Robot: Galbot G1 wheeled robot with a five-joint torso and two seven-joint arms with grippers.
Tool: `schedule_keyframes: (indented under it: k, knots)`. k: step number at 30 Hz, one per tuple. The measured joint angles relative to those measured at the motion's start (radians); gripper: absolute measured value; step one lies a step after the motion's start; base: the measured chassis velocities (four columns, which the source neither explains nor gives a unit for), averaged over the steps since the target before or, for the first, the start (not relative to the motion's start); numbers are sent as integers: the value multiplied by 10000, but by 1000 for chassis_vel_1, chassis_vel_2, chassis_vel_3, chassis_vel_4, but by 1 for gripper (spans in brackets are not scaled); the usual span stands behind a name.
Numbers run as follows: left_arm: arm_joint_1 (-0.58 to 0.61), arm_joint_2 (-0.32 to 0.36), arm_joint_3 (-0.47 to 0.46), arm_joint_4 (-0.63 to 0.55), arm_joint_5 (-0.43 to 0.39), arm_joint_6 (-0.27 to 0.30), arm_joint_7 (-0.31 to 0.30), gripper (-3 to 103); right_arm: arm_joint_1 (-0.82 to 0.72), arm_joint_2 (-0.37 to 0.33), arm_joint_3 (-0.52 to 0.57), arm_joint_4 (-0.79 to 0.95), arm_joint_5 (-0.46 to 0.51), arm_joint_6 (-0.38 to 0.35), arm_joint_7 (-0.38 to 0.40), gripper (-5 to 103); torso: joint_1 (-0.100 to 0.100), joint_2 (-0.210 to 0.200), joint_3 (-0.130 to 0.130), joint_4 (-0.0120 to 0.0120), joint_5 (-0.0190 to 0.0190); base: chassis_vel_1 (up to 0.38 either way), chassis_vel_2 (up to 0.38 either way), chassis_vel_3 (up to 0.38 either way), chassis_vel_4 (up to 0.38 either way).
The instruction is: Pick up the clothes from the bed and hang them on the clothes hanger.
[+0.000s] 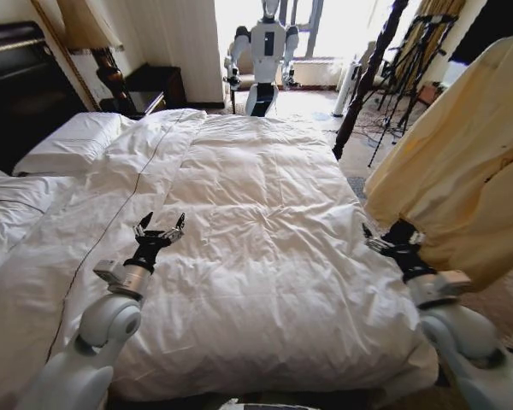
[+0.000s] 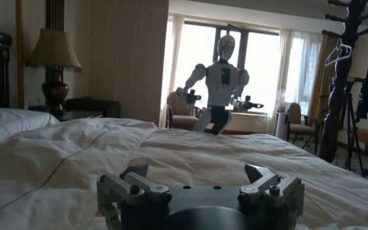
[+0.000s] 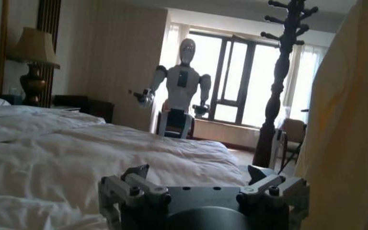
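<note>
The pale yellow clothes (image 1: 462, 162) hang in the air at the bed's right side, off the duvet; what carries their top is hidden. In the right wrist view the clothes (image 3: 353, 124) hang close beside my right gripper (image 3: 197, 175), which is open and holds nothing. In the head view that right gripper (image 1: 383, 241) sits at the shirt's lower edge. My left gripper (image 1: 159, 229) hovers open and holding nothing over the near left part of the bed (image 1: 265, 196); the left wrist view shows the left gripper (image 2: 197, 173) over the white duvet. A thin wire clothes hanger (image 2: 337, 55) hangs on a dark coat stand (image 2: 344, 86).
Another white humanoid robot (image 1: 265, 51) stands beyond the bed's far end by the window. A dark coat stand (image 1: 368, 81) rises at the far right corner, with black tripods (image 1: 410, 60) behind it. Pillows (image 1: 68, 141), a lamp and a nightstand (image 1: 145, 98) are at the left.
</note>
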Motion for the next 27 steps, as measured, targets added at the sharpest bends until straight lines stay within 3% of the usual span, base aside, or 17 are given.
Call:
schedule_keyframes:
  k: [2, 6, 8, 10, 13, 27]
  knots:
    - [-436, 357, 31, 616, -146, -111, 119, 100, 1100, -213, -746, -939, -128, 151, -42, 100, -1, 0, 0, -6, 5, 0, 0, 0, 0]
    - [-777, 473, 38, 953, -264, -118, 135, 100, 1556, -269, -796, -1160, -46, -40, -160, 100, 0, 0, 0, -4, -1, 0, 0, 0, 0]
    - [-926, 188, 172, 1122, -227, -93, 133, 100, 1474, -224, -687, -879, 290, -701, -280, 100, 2, 0, 0, -7, 0, 0, 0, 0, 0]
    - [-938, 18, 215, 1132, -168, -82, 130, 100, 1404, -226, -657, -751, 351, -834, -280, 100, 1, 0, 0, -8, -4, 0, 0, 0, 0]
    - [-894, -782, 267, 1020, -17, 114, -19, 100, 1046, -353, -605, -188, 555, -1084, -211, 100, -4, 1, -2, -9, 0, 0, 0, 0, 0]
    - [-835, -963, 250, 877, 59, 258, -154, 100, 844, -369, -520, 58, 691, -1125, -141, 100, -3, 0, -2, -6, 2, 0, 0, 0, 0]
